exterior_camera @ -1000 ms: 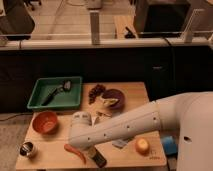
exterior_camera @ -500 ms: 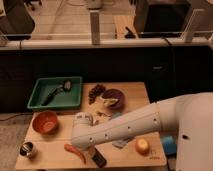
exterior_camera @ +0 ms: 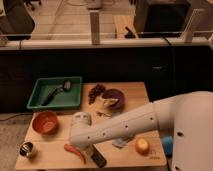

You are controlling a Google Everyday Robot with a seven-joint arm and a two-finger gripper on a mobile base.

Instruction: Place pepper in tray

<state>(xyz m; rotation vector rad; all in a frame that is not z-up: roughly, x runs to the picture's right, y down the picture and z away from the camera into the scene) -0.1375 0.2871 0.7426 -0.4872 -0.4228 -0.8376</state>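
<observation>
The pepper point(exterior_camera: 75, 152), slim, curved and orange-red, lies on the wooden table near its front edge. The green tray point(exterior_camera: 39, 98) stands at the back left, with a dark-handled utensil point(exterior_camera: 56, 92) in it. My white arm reaches in from the right, and its gripper point(exterior_camera: 84, 145) hangs low over the table, just right of the pepper and beside the black phone point(exterior_camera: 98, 159). The arm's wrist hides most of the gripper. I cannot tell whether it touches the pepper.
An orange bowl point(exterior_camera: 45, 122) sits left of the arm. A small metal can point(exterior_camera: 27, 149) stands at the front left. A purple bowl point(exterior_camera: 114, 98) and dark grapes point(exterior_camera: 95, 91) are at the back. A round orange-yellow fruit point(exterior_camera: 142, 145) lies front right.
The arm's end has shifted slightly left and down toward the pepper. The pepper and the other things have not moved.
</observation>
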